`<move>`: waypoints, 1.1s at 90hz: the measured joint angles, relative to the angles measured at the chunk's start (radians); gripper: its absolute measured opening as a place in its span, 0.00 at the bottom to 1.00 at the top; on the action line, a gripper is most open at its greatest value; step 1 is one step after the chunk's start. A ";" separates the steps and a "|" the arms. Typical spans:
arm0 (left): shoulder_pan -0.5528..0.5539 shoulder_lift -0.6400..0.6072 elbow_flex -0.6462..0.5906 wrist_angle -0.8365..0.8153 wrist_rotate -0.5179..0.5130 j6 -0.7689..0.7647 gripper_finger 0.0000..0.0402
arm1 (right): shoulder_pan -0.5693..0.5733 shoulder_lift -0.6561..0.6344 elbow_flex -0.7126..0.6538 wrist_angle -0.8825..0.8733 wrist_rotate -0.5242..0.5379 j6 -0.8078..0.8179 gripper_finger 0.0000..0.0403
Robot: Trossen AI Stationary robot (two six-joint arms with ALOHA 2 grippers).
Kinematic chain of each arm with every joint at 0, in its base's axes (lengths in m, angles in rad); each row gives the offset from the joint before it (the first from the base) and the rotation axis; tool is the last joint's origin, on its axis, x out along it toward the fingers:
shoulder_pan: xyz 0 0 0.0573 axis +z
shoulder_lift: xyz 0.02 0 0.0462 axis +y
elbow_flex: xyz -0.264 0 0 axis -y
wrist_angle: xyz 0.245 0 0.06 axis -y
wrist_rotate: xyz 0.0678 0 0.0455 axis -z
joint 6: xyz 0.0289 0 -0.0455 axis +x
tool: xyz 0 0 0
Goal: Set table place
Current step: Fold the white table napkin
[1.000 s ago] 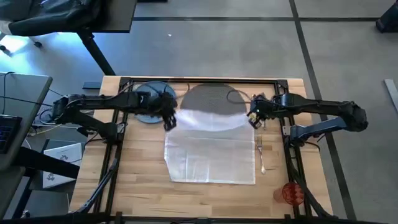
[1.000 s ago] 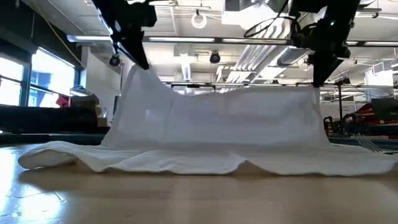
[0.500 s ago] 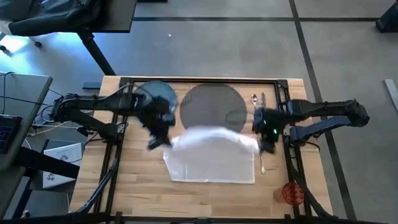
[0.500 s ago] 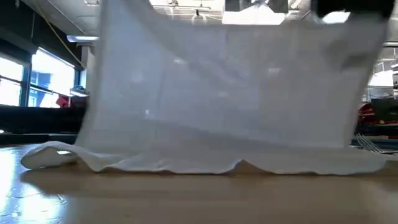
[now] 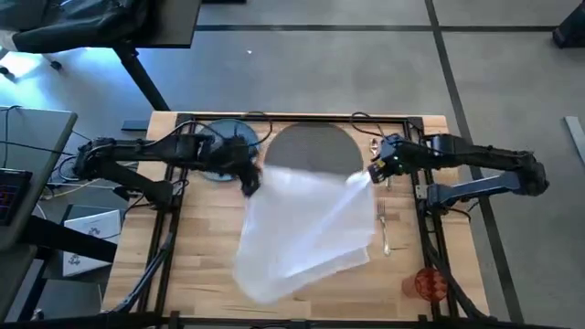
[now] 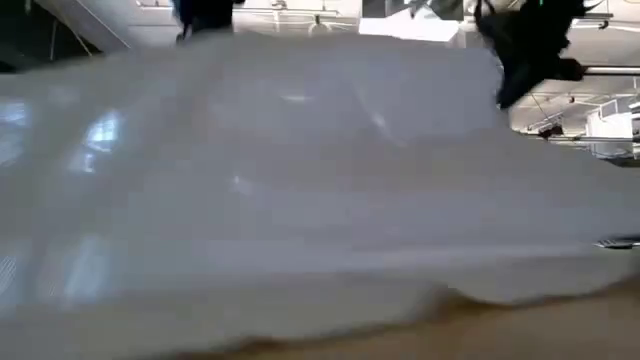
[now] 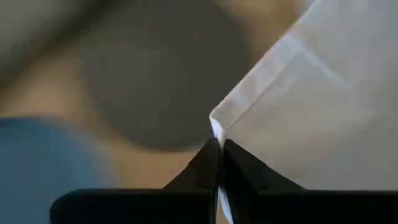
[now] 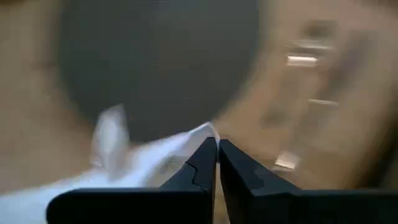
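Note:
The white napkin [image 5: 306, 228] is stretched between my two grippers and billows out over the pale wood table [image 5: 206, 265] toward its near edge; it fills the low view as the blurred napkin [image 6: 300, 180]. My left gripper [image 5: 249, 183] is shut on its far left corner. My right gripper [image 5: 373, 174] is shut on its far right corner. The round dark grey mat [image 5: 311, 146] lies just beyond the napkin's far edge. The blue plate [image 5: 224, 151] lies left of the mat, partly under my left arm. My left gripper pinches the napkin's far left corner [image 7: 216, 127] between its two fingers, at the hemmed edge. The corner is lifted off the table and the cloth spreads away from it. My right gripper pinches the napkin's far right corner [image 8: 202, 134] between its two fingers. That corner is raised above the table beside the mat's right rim, and the cloth trails away toward the left gripper.
A fork [image 5: 384, 228] lies on the table right of the napkin. More cutlery [image 5: 375, 144] lies right of the mat. An orange cup [image 5: 430, 283] stands at the near right corner. The black frame [image 5: 169, 247] runs along the table's sides.
Both grippers swung toward the near edge with the napkin's far corners, then back toward the far edge by the mat. The napkin's free part, which lay flat on the table, has flared out toward the near left and now sits skewed.

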 joint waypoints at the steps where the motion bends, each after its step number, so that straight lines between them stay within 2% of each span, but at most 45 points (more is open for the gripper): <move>1: 0.007 0.001 -0.007 -0.001 -0.021 -0.001 0.00 | -0.003 0.002 -0.004 0.001 0.008 0.002 0.00; 6: 0.038 0.003 -0.041 0.012 -0.082 -0.001 0.00 | -0.017 0.009 -0.025 0.017 0.026 -0.003 0.00; 11: 0.058 0.000 -0.065 0.046 -0.085 0.018 0.00 | -0.021 0.021 -0.040 0.040 0.021 -0.012 0.00; 33: 0.054 0.003 -0.096 0.051 -0.006 0.141 0.00 | 0.018 0.056 -0.086 0.117 -0.001 -0.063 0.00; 45: 0.036 0.009 -0.098 0.057 0.004 0.190 0.00 | 0.044 0.066 -0.123 0.134 -0.011 -0.148 0.00; 51: 0.015 0.010 -0.098 0.057 0.056 0.213 0.00 | 0.067 0.065 -0.135 0.131 -0.042 -0.200 0.00; 60: -0.060 0.010 -0.098 0.043 0.172 0.247 0.00 | 0.137 0.062 -0.132 0.106 -0.103 -0.260 0.00; 72: -0.205 0.012 -0.098 -0.030 0.191 0.180 0.00 | 0.279 0.062 -0.133 0.104 -0.175 -0.278 0.00; 86: -0.368 0.036 -0.098 -0.039 0.224 0.077 0.00 | 0.447 0.065 -0.180 0.119 -0.233 -0.131 0.00; 99: -0.493 0.072 -0.098 -0.040 0.205 -0.030 0.00 | 0.605 0.065 -0.184 0.165 -0.229 0.012 0.00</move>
